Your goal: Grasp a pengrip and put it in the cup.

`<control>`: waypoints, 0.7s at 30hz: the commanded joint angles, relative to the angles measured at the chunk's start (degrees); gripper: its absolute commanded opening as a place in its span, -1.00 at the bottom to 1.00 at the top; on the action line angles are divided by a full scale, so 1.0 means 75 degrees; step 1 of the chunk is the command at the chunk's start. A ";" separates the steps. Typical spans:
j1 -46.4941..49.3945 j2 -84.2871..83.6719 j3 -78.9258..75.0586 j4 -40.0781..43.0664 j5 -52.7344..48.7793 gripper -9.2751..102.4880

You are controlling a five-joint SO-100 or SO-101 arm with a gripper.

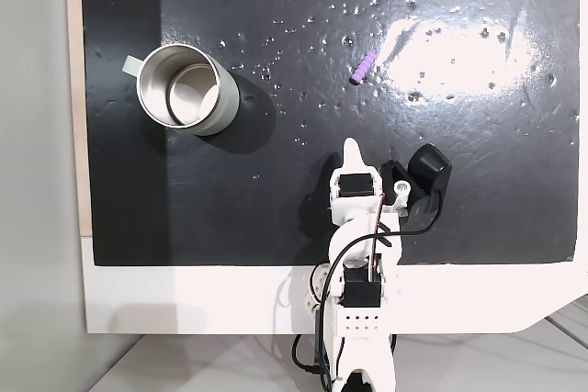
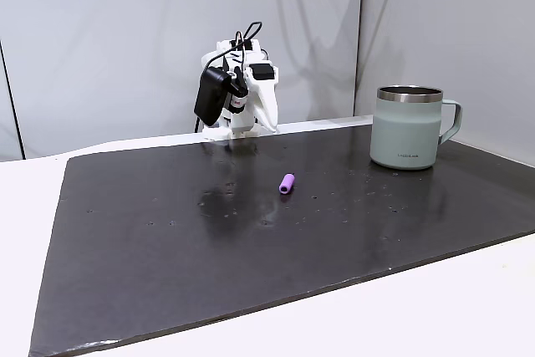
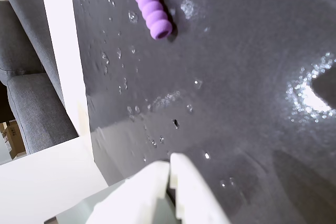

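The light-purple ribbed pengrip lies loose on the black mat, near a bright glare patch; it shows at the mat's middle and at the top of the wrist view. The silvery cup stands upright at the left of the mat, its pale grey-green wall and handle seen from the side, with nothing visible inside. My white gripper rests folded back near the arm's base, short of the pengrip and far from the cup. Its fingertips meet, shut and holding nothing.
The black mat is dotted with small droplets or specks and lies on a white table. The arm's base and cables sit at the mat's near edge. A grey cushioned seat lies beyond the table edge.
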 commanded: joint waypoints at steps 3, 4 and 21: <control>-0.0340 0.0070 -0.0035 -0.0070 -0.0234 -0.83; -0.0340 0.0070 -0.0035 -0.0070 -0.0234 -0.83; -0.0281 -0.1195 -0.1969 0.0750 -0.1301 -0.83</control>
